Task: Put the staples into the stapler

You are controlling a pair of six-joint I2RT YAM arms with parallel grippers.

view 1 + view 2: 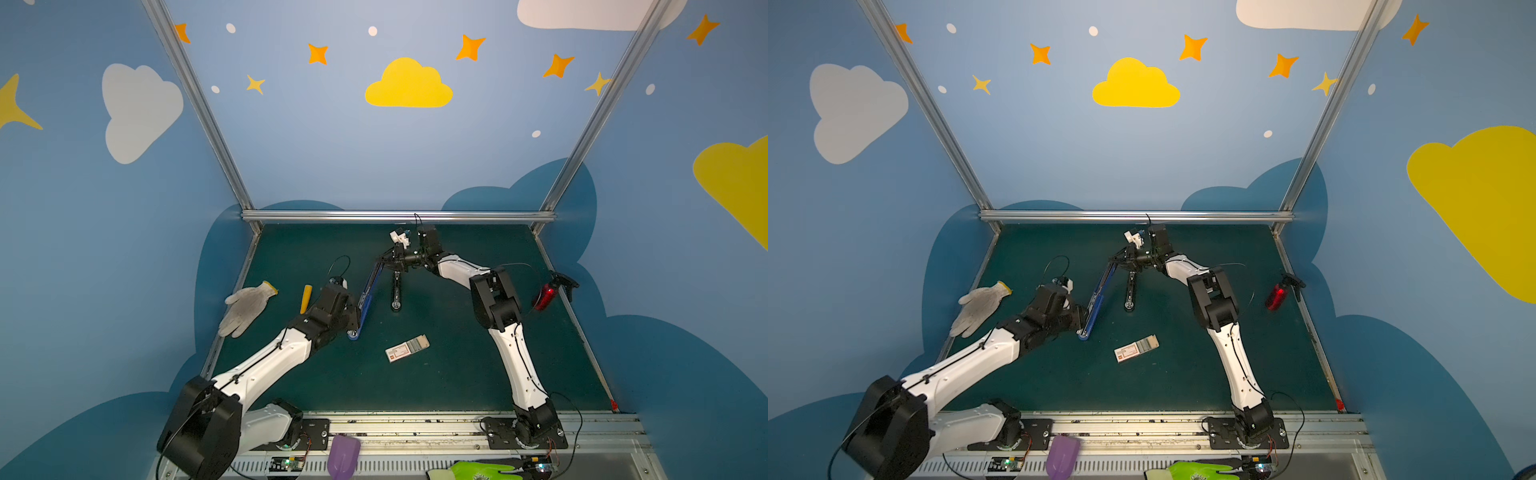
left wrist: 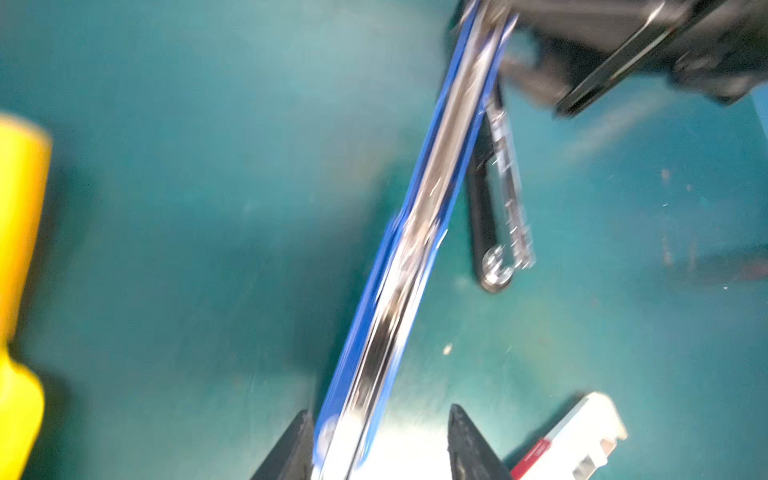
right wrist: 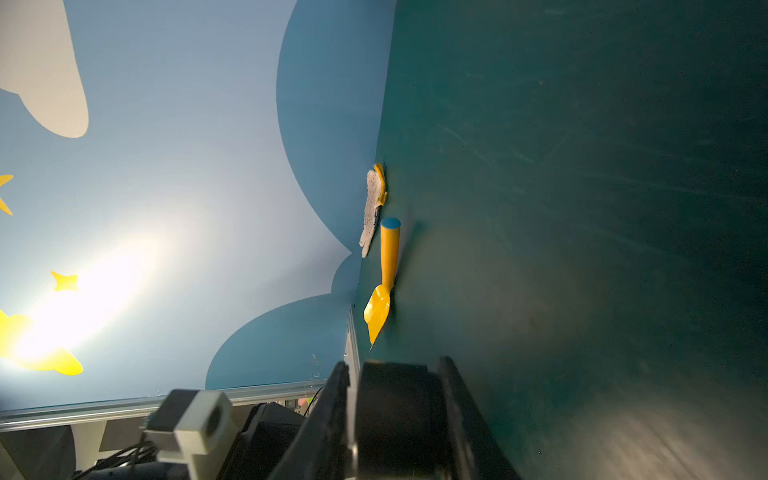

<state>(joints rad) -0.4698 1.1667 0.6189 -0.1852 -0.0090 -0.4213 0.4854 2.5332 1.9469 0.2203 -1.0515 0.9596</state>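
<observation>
White shells, black joints on left arm and right arm; black cables clipped alongside; screwed black plates at the rail; black wedge-tipped left gripper.

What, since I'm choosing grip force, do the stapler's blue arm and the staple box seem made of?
Stapler arm: blue shell looks like glossy plastic or painted metal, smooth and evenly coloured; inner channel looks like polished metal, with mirror glints. Staple box: likely thin matte card, white with a printed red mark, flat sharp edges.
</observation>
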